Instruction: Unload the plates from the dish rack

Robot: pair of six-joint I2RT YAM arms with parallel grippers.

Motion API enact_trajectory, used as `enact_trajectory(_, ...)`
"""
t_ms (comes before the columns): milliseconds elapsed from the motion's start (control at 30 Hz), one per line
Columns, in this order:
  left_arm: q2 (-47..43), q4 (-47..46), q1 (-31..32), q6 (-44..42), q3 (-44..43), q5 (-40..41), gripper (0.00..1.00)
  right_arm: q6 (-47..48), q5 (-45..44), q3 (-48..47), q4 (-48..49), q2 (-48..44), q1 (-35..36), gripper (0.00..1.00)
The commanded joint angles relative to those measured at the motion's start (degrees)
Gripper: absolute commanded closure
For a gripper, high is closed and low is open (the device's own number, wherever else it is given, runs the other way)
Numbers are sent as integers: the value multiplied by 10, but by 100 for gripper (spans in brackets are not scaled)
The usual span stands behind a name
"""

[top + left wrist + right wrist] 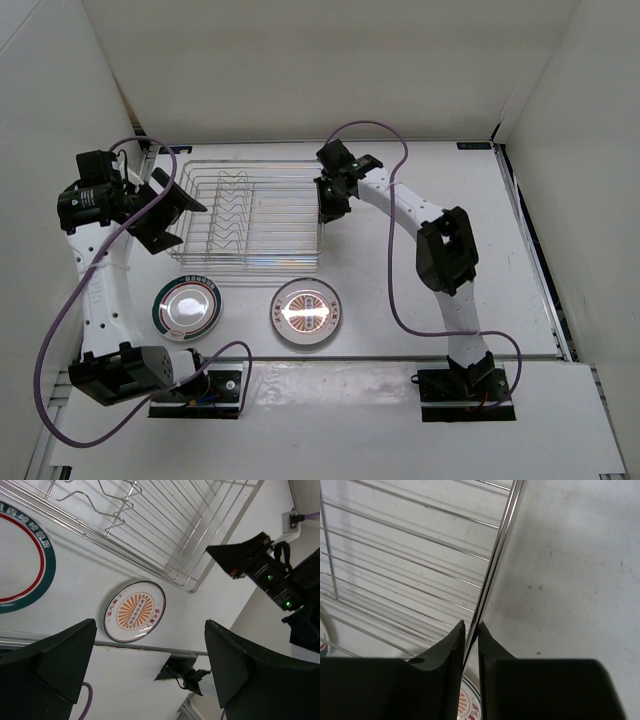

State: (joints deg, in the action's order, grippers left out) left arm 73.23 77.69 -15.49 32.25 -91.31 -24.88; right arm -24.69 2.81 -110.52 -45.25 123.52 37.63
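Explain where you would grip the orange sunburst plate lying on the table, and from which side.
Grip its rim, probably the near-right edge, coming down from above at a slant. The orange sunburst plate lies flat on the near side of the dish rack, so only its thin edge offers a pinch, and the rack crowds the far side.

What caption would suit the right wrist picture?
Right end effector pinches the dish rack by its rim wire.

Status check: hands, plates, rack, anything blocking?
Left hand open, left of dish rack. Right hand shut on its right rim wire. Rack looks empty; green-rimmed plate and sunburst plate flat on table. Nothing in the way.
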Motion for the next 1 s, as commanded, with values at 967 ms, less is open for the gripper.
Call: enact_trajectory(967,51,267,-53,-18,-55,5,0,-219,38,-113,173,130,-56,100)
